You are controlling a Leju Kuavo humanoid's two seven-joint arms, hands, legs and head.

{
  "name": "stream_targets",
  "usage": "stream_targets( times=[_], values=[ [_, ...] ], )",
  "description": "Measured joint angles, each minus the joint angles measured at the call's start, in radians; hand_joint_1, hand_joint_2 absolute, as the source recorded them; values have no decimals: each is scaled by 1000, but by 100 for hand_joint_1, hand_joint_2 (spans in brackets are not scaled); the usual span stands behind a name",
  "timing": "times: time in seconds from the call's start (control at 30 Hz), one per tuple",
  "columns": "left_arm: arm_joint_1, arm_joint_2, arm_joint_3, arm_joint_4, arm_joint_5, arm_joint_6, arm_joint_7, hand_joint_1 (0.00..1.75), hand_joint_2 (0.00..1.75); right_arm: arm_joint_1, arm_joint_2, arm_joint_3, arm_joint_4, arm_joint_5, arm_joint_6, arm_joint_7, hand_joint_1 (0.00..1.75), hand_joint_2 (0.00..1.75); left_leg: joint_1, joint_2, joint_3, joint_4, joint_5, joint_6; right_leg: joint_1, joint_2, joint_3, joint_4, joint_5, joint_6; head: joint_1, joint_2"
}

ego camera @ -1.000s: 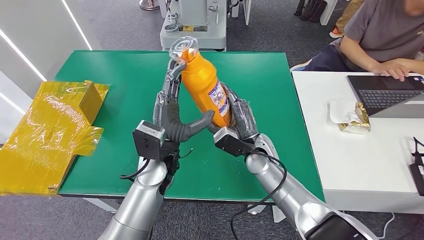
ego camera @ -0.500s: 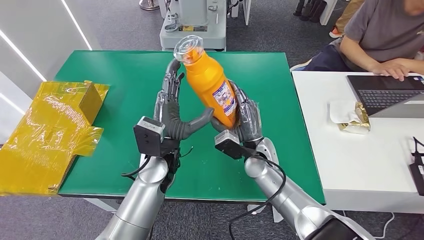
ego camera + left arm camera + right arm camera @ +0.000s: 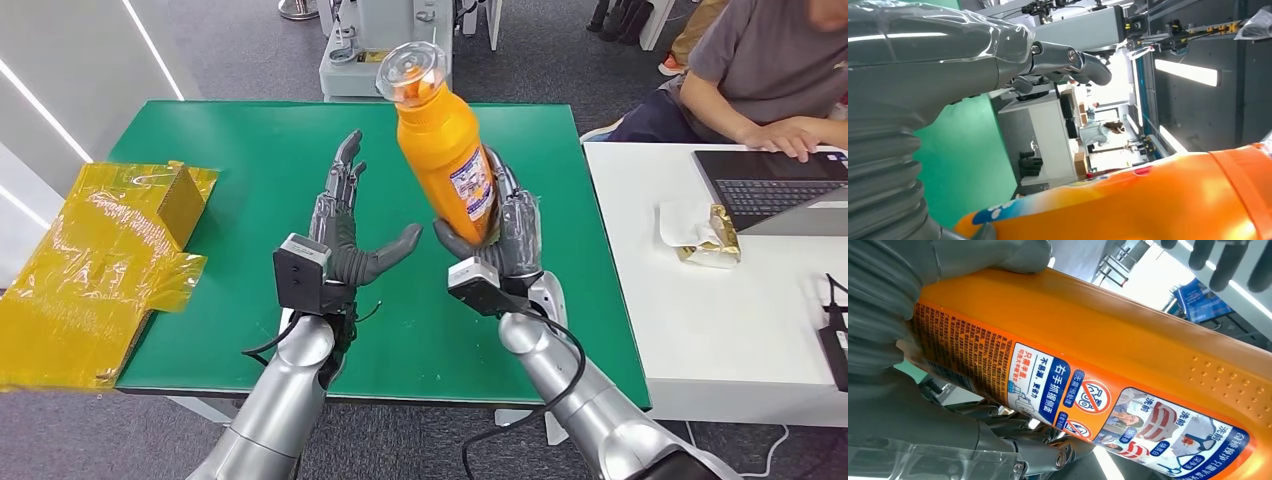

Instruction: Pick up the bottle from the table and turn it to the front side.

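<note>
An orange bottle (image 3: 447, 150) with a clear cap (image 3: 411, 70) is lifted over the green table (image 3: 230, 150), leaning cap-up and away from me. My right hand (image 3: 505, 235) grips its lower body from behind and below. The printed label (image 3: 1128, 415) with warning icons faces the right wrist camera. My left hand (image 3: 345, 235) hovers beside the bottle with fingers spread and thumb out, holding nothing and not touching it. The bottle's orange side (image 3: 1158, 200) passes close by the left hand (image 3: 923, 75) in the left wrist view.
A crumpled yellow film and box (image 3: 110, 250) lie at the table's left edge. A white table (image 3: 740, 330) on the right carries a laptop (image 3: 780, 190) and a gold packet (image 3: 712, 238); a seated person (image 3: 760, 70) types there. A grey machine (image 3: 385, 50) stands behind the green table.
My right hand has carried the bottle up and to the right, more upright. The left hand was already open and now stands apart with spread fingers.
</note>
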Motion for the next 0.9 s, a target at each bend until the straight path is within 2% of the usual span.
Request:
stream_targets(
  times=[0.33,0.6,0.9],
  values=[
    [0,0,0,5,-5,-1,-5,0,175,2,-3,22,15,-73,8,0,175,175,0,0,0,0,0,0,0,0,0,0,0,0,0,0],
    [-4,-1,0,-8,-12,-6,0,0,175,1,-2,113,115,-102,136,0,175,175,0,-1,0,0,0,0,0,0,0,0,0,0,0,0],
    [-6,-5,0,-8,-4,-9,1,0,175,-3,-2,149,162,-97,172,-1,175,175,0,-1,0,0,0,0,0,0,0,0,0,0,0,0]
  ],
)
